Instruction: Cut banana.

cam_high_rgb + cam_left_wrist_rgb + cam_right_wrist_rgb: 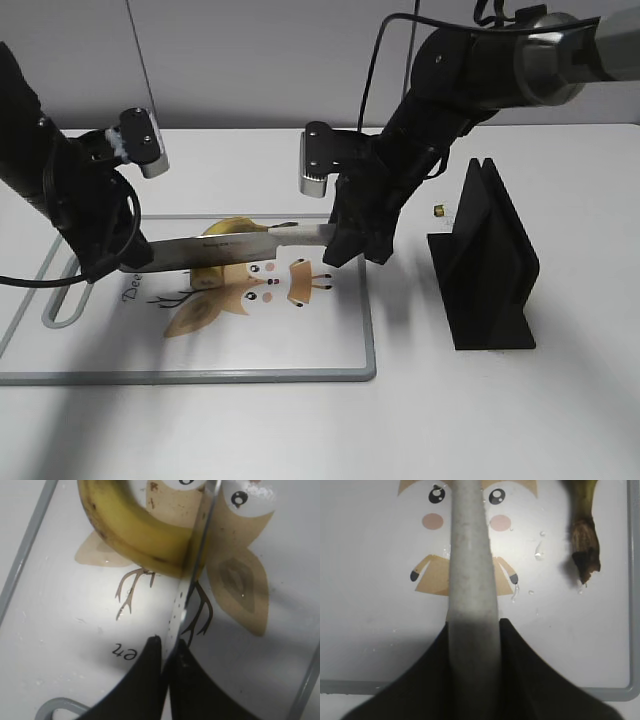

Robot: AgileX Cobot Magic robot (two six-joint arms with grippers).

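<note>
You have the knife (235, 245) pinched at both ends, right gripper (350, 245) on its handle and left gripper (167, 652) on its tip, above the soft, slippery-skinned banana (132, 530) lying on the cutting board (300, 350).

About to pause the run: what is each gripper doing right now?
Left gripper: closed on the blade tip of the long silver kitchen knife, beside the yellow banana.
Right gripper: closed on the knife's pale grey handle.
</note>
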